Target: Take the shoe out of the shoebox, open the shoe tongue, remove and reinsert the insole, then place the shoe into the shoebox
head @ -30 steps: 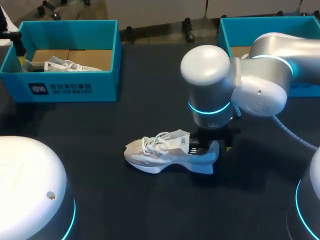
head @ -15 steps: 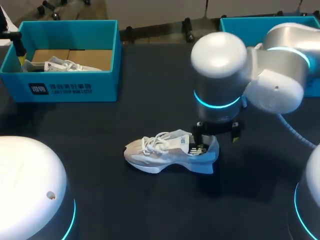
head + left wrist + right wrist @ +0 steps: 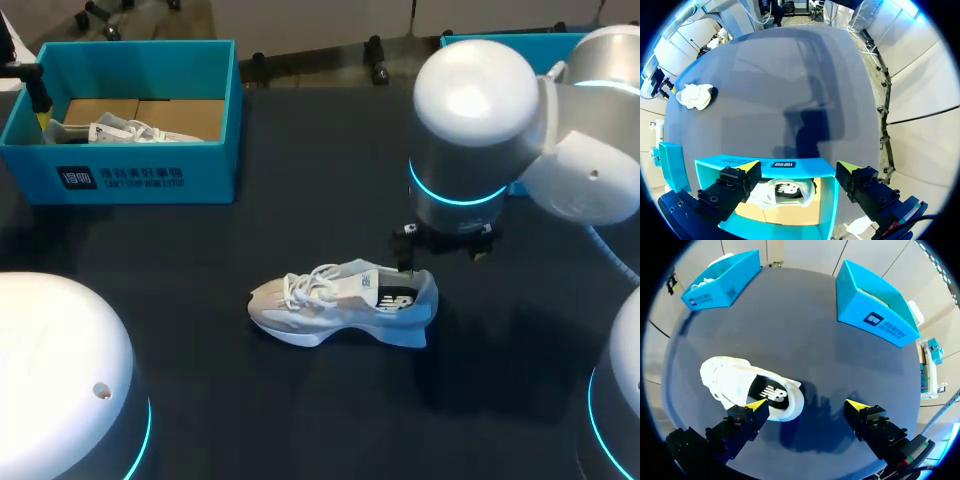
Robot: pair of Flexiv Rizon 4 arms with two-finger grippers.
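Observation:
A white sneaker (image 3: 340, 303) lies on its sole on the dark table, toe to the left, laces tied. My right gripper (image 3: 441, 252) hangs open just above and behind its heel, touching nothing. In the right wrist view the sneaker (image 3: 745, 387) lies beside and under one finger of that open gripper (image 3: 806, 404). The right blue shoebox (image 3: 875, 300) stands ahead of it; in the head view my right arm hides most of this box (image 3: 500, 45). My left gripper (image 3: 799, 166) stands open over the left blue shoebox (image 3: 765, 164), which holds another white shoe (image 3: 782, 192).
The left shoebox (image 3: 130, 120) stands at the table's back left with its shoe (image 3: 120, 130) inside. My left arm's white housing (image 3: 60, 370) fills the near left corner. Bare dark table lies between the boxes and in front of the sneaker.
My right gripper has opened, let go of the sneaker's heel and risen straight up. The sneaker stays where it was on the table.

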